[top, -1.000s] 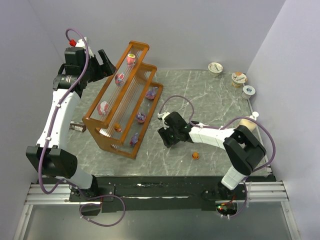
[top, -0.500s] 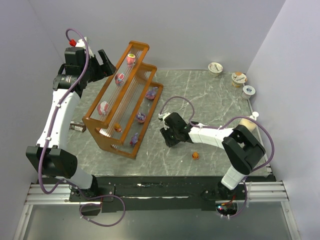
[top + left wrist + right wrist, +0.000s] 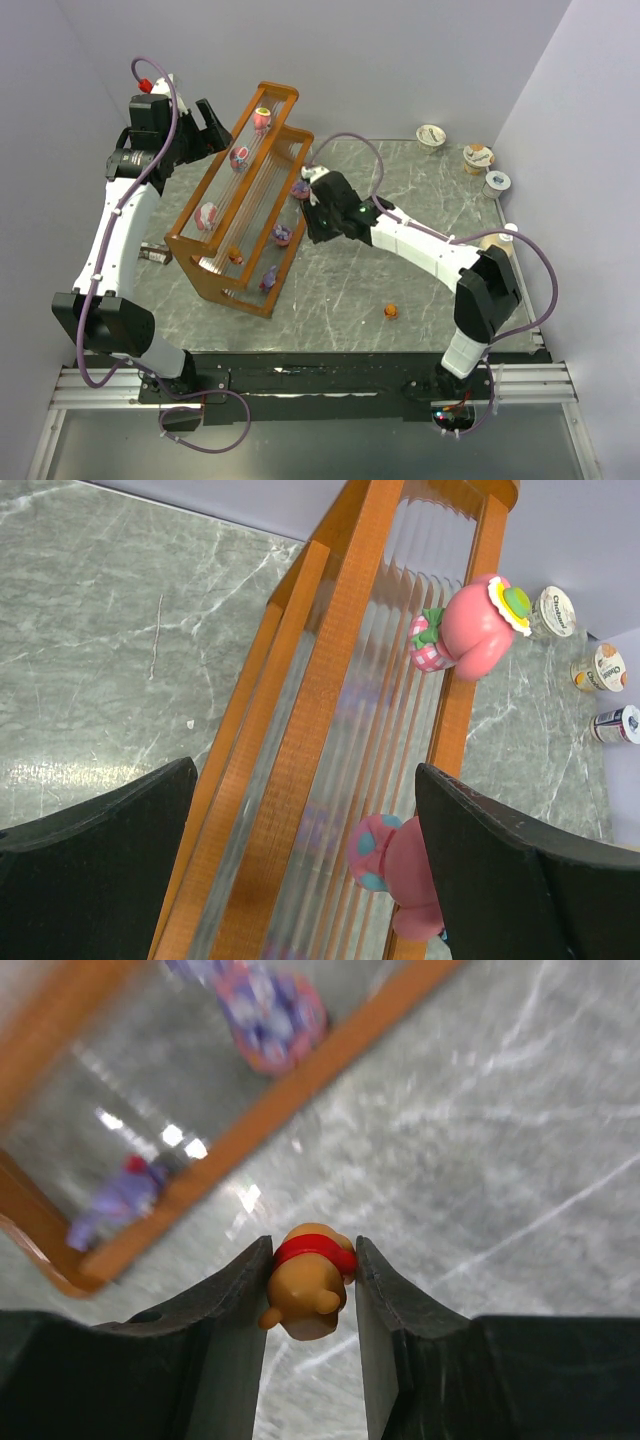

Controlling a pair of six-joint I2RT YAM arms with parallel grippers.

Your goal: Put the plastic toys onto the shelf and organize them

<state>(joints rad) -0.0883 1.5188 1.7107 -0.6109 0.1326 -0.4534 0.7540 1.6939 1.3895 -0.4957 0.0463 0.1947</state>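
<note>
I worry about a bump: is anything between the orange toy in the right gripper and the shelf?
Nothing visible. Only bare table lies between the orange toy in the right gripper and the shelf rail; purple toys sit behind it.

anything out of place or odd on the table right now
One small orange toy sits alone on the table, well away from the shelf where others stand. Nothing looks spilled or broken.
</note>
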